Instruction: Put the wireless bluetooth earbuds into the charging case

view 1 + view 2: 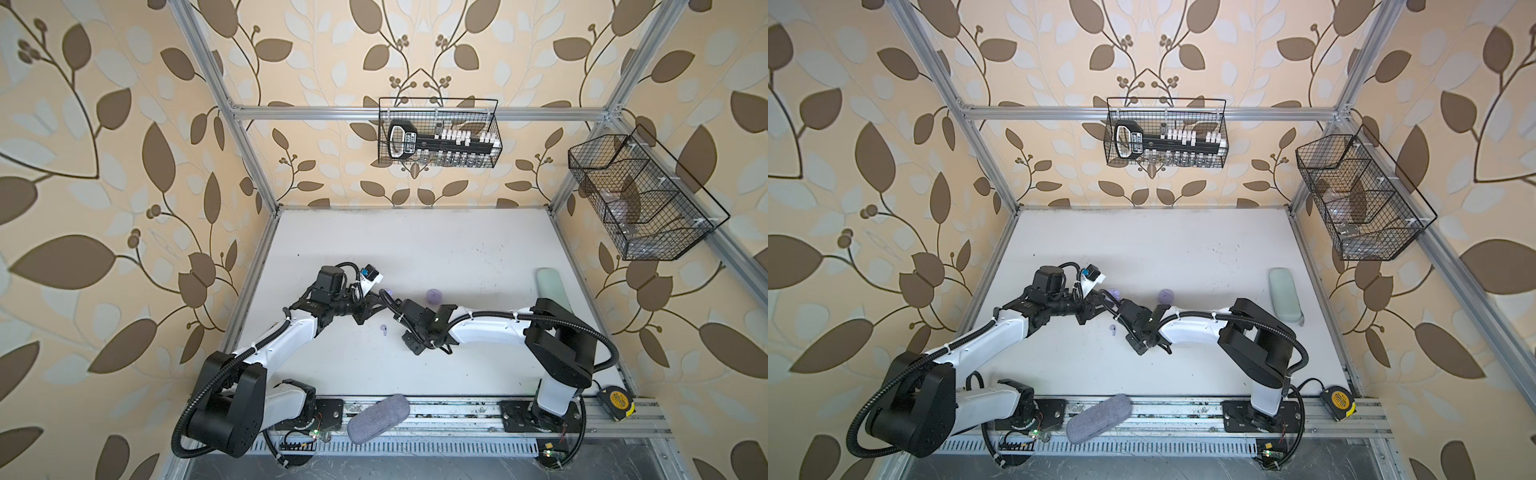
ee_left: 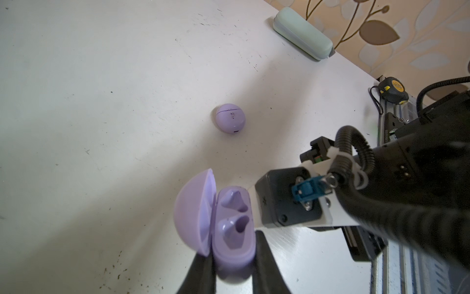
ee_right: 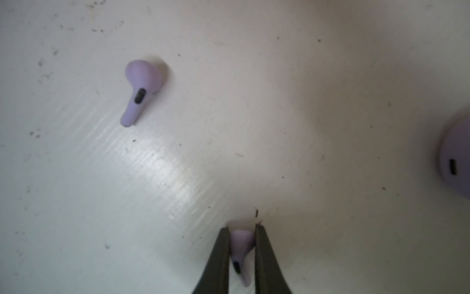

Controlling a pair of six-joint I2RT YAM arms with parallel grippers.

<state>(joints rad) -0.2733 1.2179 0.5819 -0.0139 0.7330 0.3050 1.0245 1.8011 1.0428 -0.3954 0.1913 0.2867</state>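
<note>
Clamps the open charging case (image 2: 230,229) in the left gripper (image 2: 232,257), forearm stretched low; pinches one earbud (image 3: 241,243) in the right gripper (image 3: 242,236), wrist angled down near that case.

There are two earbuds (image 3: 141,86) (image 3: 241,244), two round cases (image 2: 230,118) (image 2: 230,229), two long cases (image 1: 550,291) (image 1: 378,417), two wire baskets (image 1: 438,99) (image 1: 656,245), one tape measure (image 1: 617,403), two arms (image 1: 291,328) (image 1: 490,332), two tools (image 2: 232,244) (image 3: 242,229) and one desk (image 1: 415,249).

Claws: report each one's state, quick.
Left claw: closed, holding the open charging case.
Right claw: closed on one earbud.
</note>
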